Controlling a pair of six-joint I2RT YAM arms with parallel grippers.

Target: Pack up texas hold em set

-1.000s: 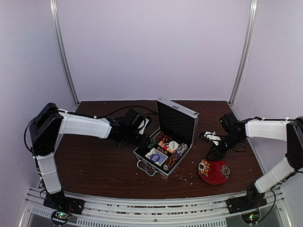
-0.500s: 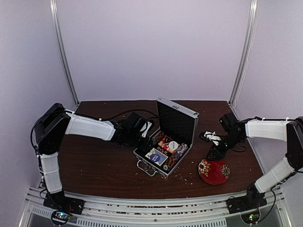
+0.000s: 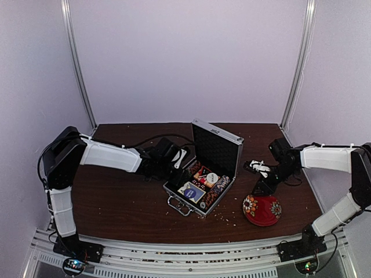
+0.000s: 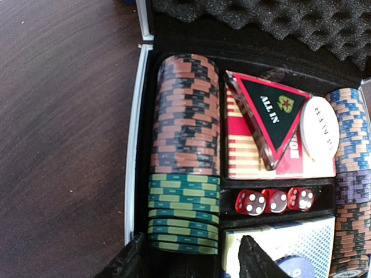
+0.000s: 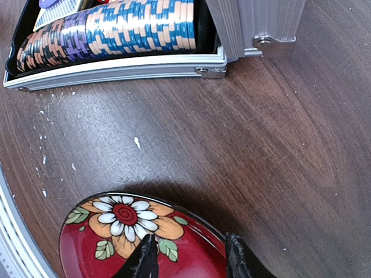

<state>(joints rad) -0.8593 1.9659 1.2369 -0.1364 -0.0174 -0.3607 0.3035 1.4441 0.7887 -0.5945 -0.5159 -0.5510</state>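
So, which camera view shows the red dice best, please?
The left wrist view: the three red dice lie close up in their slot, pips readable. The top external view shows the open case, but the dice are too small to tell. The right wrist view catches only the case's outer chip row.

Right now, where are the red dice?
Left wrist view: three red dice sit in a narrow slot inside the open briefcase, right of the green chips, between the red striped deck above and the blue deck box below.
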